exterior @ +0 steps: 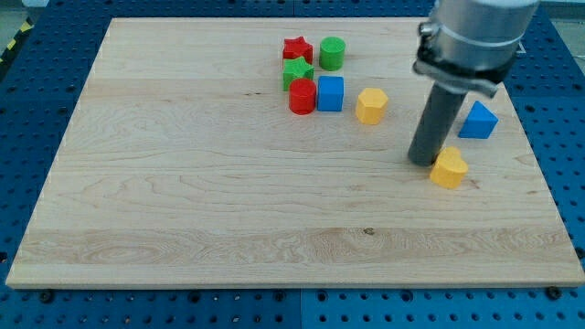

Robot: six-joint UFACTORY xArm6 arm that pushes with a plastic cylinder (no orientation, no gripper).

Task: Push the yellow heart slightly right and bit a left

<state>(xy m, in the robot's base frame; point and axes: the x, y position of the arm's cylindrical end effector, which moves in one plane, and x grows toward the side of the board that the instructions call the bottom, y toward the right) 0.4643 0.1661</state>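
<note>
The yellow heart (449, 168) lies on the wooden board (183, 183) at the view's right. My tip (423, 162) rests on the board right against the heart's left side, touching or nearly touching it. The dark rod rises from there to the grey arm (480, 32) at the view's top right. A blue triangular block (478, 120) sits just above and to the right of the heart.
A yellow hexagon (370, 105) lies left of the rod. Further left is a cluster: blue cube (330, 93), red cylinder (303, 96), green star (297, 71), red star (297, 48), green cylinder (332, 53). The board's right edge runs well to the right of the heart.
</note>
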